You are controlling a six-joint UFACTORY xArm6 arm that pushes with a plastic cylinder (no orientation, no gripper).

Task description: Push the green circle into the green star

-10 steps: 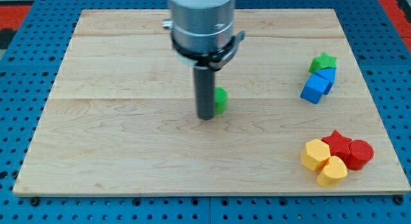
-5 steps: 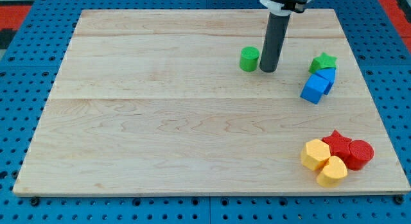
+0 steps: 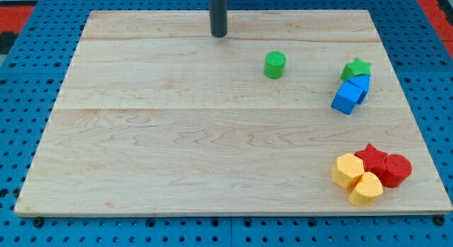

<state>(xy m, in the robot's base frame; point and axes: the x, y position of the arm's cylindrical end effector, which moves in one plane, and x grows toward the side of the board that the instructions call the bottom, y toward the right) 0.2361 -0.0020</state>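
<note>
My tip (image 3: 219,35) stands up-left of the green circle (image 3: 274,65), touching nothing. The end effector, a bare rod, holds nothing. Approach step: I judge the tip must get left of the circle, then push right toward the green star (image 3: 357,68).

Pale smooth wooden board (image 3: 177,134), matt green circle (image 3: 274,64), perforated blue base (image 3: 21,98)

No writing anywhere.
Nothing readable on the wooden board (image 3: 177,148), the blocks or the blue pegboard (image 3: 21,98): no labels, numbers, brands.
</note>
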